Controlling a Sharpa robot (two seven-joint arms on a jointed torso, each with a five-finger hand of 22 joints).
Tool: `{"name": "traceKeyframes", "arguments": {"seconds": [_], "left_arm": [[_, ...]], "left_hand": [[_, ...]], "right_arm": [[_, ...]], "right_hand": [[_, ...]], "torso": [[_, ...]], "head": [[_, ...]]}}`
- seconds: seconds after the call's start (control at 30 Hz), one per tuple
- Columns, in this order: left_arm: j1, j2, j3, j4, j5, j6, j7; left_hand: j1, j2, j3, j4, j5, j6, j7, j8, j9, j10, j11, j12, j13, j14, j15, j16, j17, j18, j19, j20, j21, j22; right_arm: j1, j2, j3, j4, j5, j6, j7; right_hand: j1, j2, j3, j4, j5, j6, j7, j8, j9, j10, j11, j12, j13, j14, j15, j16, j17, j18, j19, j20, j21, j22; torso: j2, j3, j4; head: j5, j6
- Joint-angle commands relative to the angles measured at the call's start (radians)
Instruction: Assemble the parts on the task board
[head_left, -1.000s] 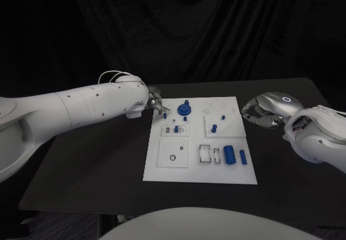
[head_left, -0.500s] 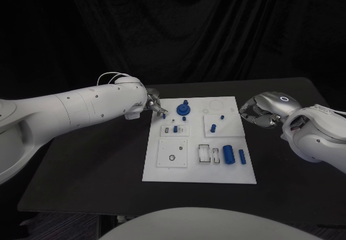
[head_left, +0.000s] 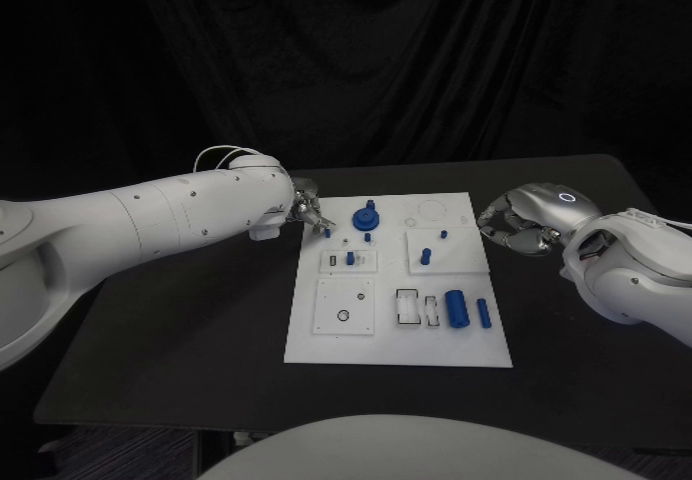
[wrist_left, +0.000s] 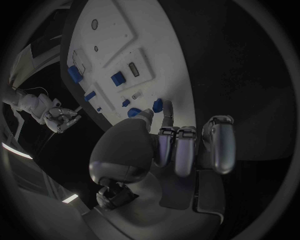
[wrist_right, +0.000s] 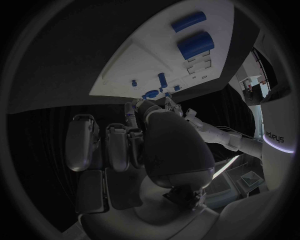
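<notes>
Two arms flank the white task board (head_left: 401, 280), which lies flat in the middle of the black table (head_left: 188, 330). The left hand (head_left: 307, 211) is at the board's far left corner, its fingertips closed down around a small blue peg (head_left: 326, 232) near the edge; from the left wrist view the fingers (wrist_left: 178, 150) curl in beside that peg (wrist_left: 157, 105), though whether they truly pinch it or only touch it I cannot tell. The right hand (head_left: 519, 222) hovers just off the board's right edge with its fingers curled in on nothing.

To do this step well, I judge the left hand should get a firm pinch on the peg, lift it straight up and carry it upright to its matching hole, while the right hand stays clear of the board.

The board carries raised white blocks with cut-outs. Largest of the blue parts is the thick cylinder (head_left: 456, 308) lying near the front right, with a thinner rod (head_left: 483, 313) just beside it; next a round knob (head_left: 366, 214) at the back; then short pegs standing in the middle blocks
</notes>
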Motion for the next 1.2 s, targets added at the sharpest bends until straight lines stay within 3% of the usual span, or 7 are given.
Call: {"name": "traceKeyframes", "arguments": {"seconds": [0.03,0.27,0.47,1.03,1.2], "left_arm": [[-0.003,0.003,0.001,0.0,0.007,0.011,0.019],[-0.004,0.005,0.001,-0.002,0.027,0.014,0.022],[-0.004,0.005,0.001,-0.003,0.076,0.027,0.014],[-0.005,0.006,0.001,-0.007,0.092,0.036,0.015],[-0.005,0.006,0.001,-0.008,0.093,0.036,0.015]], "left_hand": [[0.012,0.004,0.007,0.0,0.01,-0.009,0.0,-0.008,-0.002,0.054,0.008,-0.009,0.228,0.106,0.007,0.003,0.263,-0.005,-0.008,0.003,-0.008,0.171],[0.022,0.006,0.016,-0.001,0.041,-0.012,0.002,-0.017,-0.003,0.044,0.009,-0.02,0.222,0.106,0.009,0.003,0.263,-0.004,-0.011,0.004,-0.013,0.171],[0.039,0.002,0.031,-0.003,0.074,-0.02,0.008,-0.048,-0.03,0.036,0.015,-0.029,0.217,0.106,0.014,0.003,0.263,-0.003,-0.014,0.009,-0.021,0.172],[0.059,-0.005,0.054,-0.007,0.128,-0.007,0.008,-0.063,-0.047,0.03,0.015,-0.035,0.214,0.106,0.015,0.003,0.263,-0.002,-0.017,0.011,-0.028,0.173],[0.072,-0.009,0.072,-0.012,0.167,-0.002,0.007,-0.068,-0.052,0.028,0.014,-0.037,0.213,0.106,0.014,0.003,0.263,-0.002,-0.017,0.01,-0.03,0.175]], "right_arm": [[0.001,0.0,0.001,0.002,-0.003,-0.003,-0.003],[0.001,0.001,0.001,0.002,-0.003,-0.001,-0.003],[0.001,0.001,0.001,0.002,-0.003,0.002,-0.003],[0.001,0.0,0.001,0.003,-0.003,0.008,-0.006],[0.001,0.0,0.001,0.003,-0.003,0.011,-0.007]], "right_hand": [[0.009,0.002,0.005,0.0,0.005,0.005,0.002,-0.003,0.001,0.077,-0.002,-0.003,0.234,0.076,-0.002,-0.003,0.158,0.004,0.004,-0.003,-0.006,0.184],[0.009,0.002,0.005,0.0,0.005,0.005,0.002,-0.003,0.001,0.077,-0.002,-0.003,0.234,0.076,-0.002,-0.003,0.158,0.004,0.004,-0.003,-0.006,0.184],[0.009,0.002,0.005,0.0,0.005,0.005,0.002,-0.003,0.001,0.077,-0.002,-0.003,0.234,0.076,-0.002,-0.003,0.158,0.004,0.004,-0.003,-0.006,0.184],[0.009,0.002,0.006,0.0,0.006,0.006,0.002,-0.004,0.001,0.076,-0.001,-0.004,0.233,0.076,-0.001,-0.005,0.156,0.004,0.004,-0.003,-0.008,0.183],[0.009,0.002,0.006,0.0,0.006,0.006,0.002,-0.004,0.001,0.076,-0.001,-0.004,0.233,0.076,-0.001,-0.005,0.156,0.004,0.004,-0.003,-0.008,0.183]], "torso": [[0.0,0.0002,0.0],[0.0,0.0002,-0.0001],[0.0,0.0001,-0.0002],[0.0,0.0001,0.0001],[0.0,0.0001,0.0]], "head": [[-0.001,0.0],[0.0,0.0],[0.0,0.0],[0.002,0.0],[0.002,0.0]]}}
